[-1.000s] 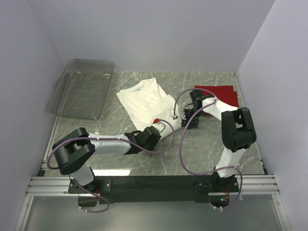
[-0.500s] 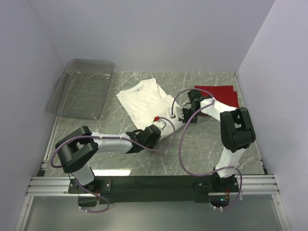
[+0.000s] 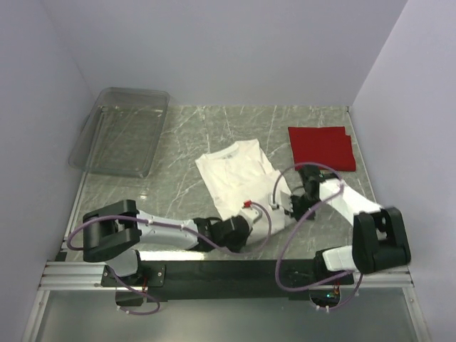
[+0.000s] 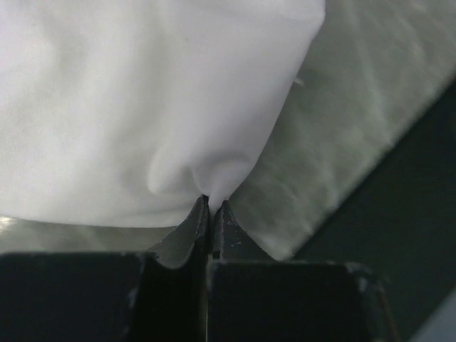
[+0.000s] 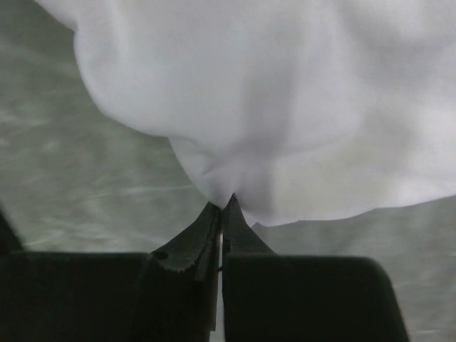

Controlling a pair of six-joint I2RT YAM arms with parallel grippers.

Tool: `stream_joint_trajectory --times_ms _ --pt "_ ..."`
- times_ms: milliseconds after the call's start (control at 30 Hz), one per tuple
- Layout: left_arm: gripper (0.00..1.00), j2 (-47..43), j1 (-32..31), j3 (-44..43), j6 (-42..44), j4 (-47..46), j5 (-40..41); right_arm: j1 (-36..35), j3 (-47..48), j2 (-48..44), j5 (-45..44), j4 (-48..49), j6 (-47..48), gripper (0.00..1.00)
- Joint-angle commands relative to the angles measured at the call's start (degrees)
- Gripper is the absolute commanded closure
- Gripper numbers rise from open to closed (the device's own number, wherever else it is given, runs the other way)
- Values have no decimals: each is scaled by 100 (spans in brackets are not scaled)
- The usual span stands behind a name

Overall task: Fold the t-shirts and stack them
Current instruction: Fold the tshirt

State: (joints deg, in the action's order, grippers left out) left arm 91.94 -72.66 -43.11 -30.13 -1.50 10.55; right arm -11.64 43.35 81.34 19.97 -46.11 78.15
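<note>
1. Top external view, far left: a clear bin [image 3: 121,135] sits at the back of the table [image 3: 178,196], well apart from the cloth.
2. The left gripper [image 3: 244,217] lies low at the near edge of the white t-shirt [image 3: 239,171]. Its wrist camera shows the jaws pinched tight on a tuck of the hem.
3. The white t-shirt lies mid-table as a narrowed strip, sides apparently folded in, collar pointing away from the arms.
4. The right gripper [image 3: 293,206] clamps the same near edge at its other corner, jaws closed on white cloth.
5. The red t-shirt [image 3: 320,147] lies folded flat at the back right, apart from the white one.
6. Judging by this, the white shirt's fold is the step in hand. The next move calls for both arms to keep dragging the shirt low along the table toward its near edge, keeping the cloth taut. Stacking with the red shirt follows.
</note>
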Motion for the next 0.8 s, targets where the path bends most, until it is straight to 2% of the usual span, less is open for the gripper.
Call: stream_joint_trajectory --times_ms 0,100,233,567,767 --pt "99 122 -721 260 -817 369 -747 179 -677 -1090 86 -916 244 100" --pt "99 149 -1327 225 -1143 483 -634 223 -1118 -1986 52 -1042 114 100" --pt "99 -132 -1461 312 -1408 676 -397 364 -1049 -2553 42 -1155 175 100" --pt "99 -1450 -1101 453 -1320 1178 527 610 603 -1201 622 -1497 -28 100" --pt "99 -2408 -258 585 -838 1143 466 610 1894 -532 1070 -1770 -264 100"
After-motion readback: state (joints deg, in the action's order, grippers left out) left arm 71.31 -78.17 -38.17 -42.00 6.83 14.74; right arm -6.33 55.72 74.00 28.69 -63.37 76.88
